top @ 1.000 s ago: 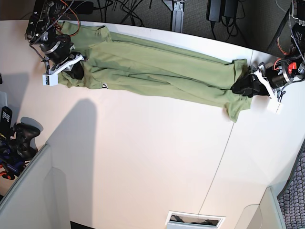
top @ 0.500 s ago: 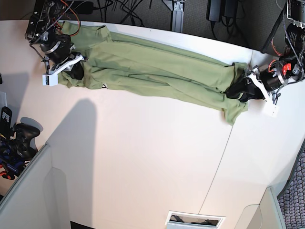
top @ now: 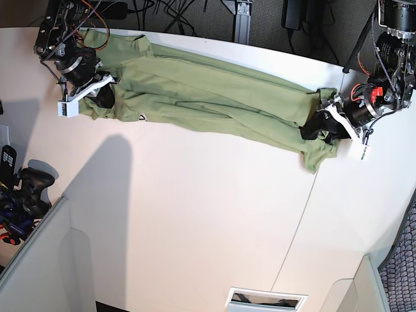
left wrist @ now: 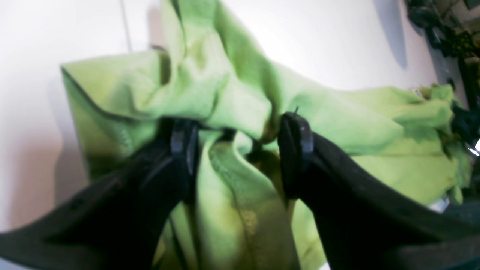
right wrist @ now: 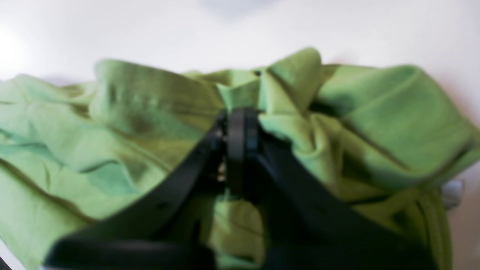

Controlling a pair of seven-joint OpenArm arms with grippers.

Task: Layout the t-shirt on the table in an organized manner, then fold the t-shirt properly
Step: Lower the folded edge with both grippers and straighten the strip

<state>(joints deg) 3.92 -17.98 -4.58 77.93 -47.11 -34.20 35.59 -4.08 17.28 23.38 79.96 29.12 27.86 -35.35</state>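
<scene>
1. T-shirt (top: 214, 104): olive-green, it lies on the white worktop (top: 195, 221) as a long, narrow, rumpled band, running from the upper left of the base view down toward the middle right.
2. Its long axis slants slightly downward from left to right, and one arm stands at each end of that axis.
3. Left tool (top: 318, 127), at the right end in the base view, has its jaws half open and closing. The left wrist view shows bunched cloth and a hem rising between the two dark fingers (left wrist: 296, 150), filling the space there, but the jaws have yet to shut, so I judge nothing is pinched there.
4. Right tool (top: 104, 96), at the upper left end, is clenched. The right wrist view shows its fingertips pressed together among folds of green cloth (right wrist: 150, 112); it looks to be gripping fabric, though blur hides the exact pinch.
5. By my reckoning the shirt is stretched lengthwise but not spread flat, so laying out is unfinished.
6. The left tool is the nearer one to the crumpled right end, and the cloth sits directly under and ahead of it.
</scene>
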